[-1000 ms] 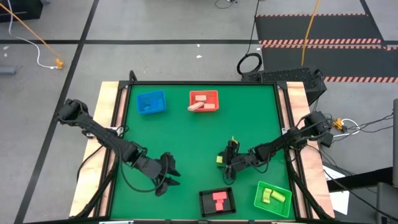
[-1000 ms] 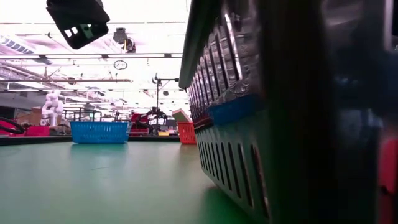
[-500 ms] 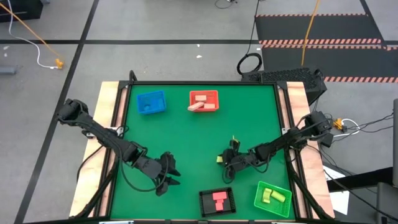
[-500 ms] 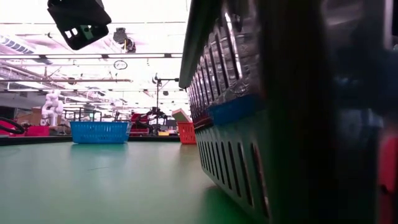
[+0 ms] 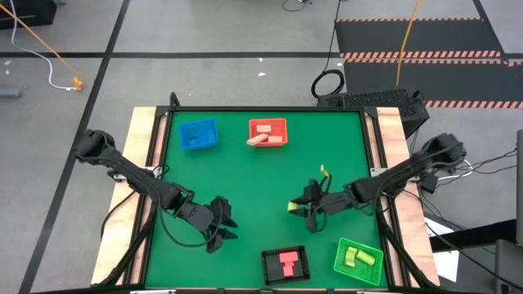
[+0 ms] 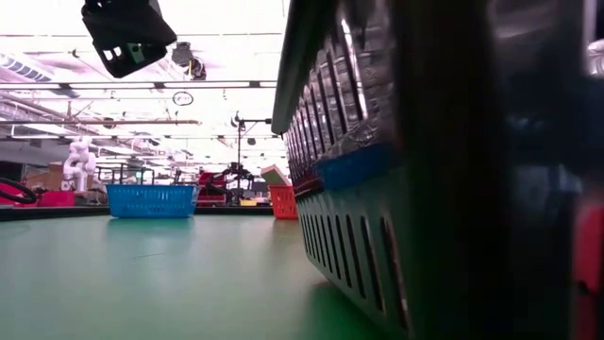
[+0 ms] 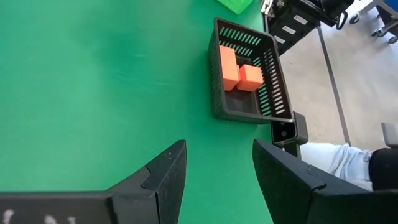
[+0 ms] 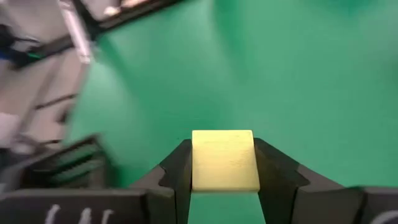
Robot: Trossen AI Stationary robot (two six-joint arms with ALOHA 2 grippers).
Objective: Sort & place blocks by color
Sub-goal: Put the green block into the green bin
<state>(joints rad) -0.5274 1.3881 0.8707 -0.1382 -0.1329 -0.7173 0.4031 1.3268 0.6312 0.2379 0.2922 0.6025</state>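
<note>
Yellow block point(image 8: 224, 160) is pinched between the closed fingers of the right gripper point(image 5: 299, 206), clear of the green surface point(image 5: 245, 184) as seen in the right wrist view; in the high view it is seen over the surface right of centre, up-left of the green tray point(image 5: 359, 258). Two yellow-green blocks point(image 5: 358, 258) are seen lying inside that green tray near the front right corner. Black tray point(image 5: 285, 265) is placed at the front edge just left of the green tray, with pink blocks point(image 5: 288, 262) held in it; in the left wrist view the same blocks point(image 7: 239, 70) are rendered orange-pink, two pieces touching. Red tray point(image 5: 268, 132) is set at the far side, with tan wood blocks point(image 5: 266, 138) lying in it. Blue tray point(image 5: 198, 135) is placed just left of the red one; a blue block point(image 5: 194, 137) is made out inside, shape not resolved. Left gripper point(image 5: 219, 235) is held over the front left part of the surface, fingers point(image 7: 165, 180) spread apart with nothing between them, black tray well ahead of it.
</note>
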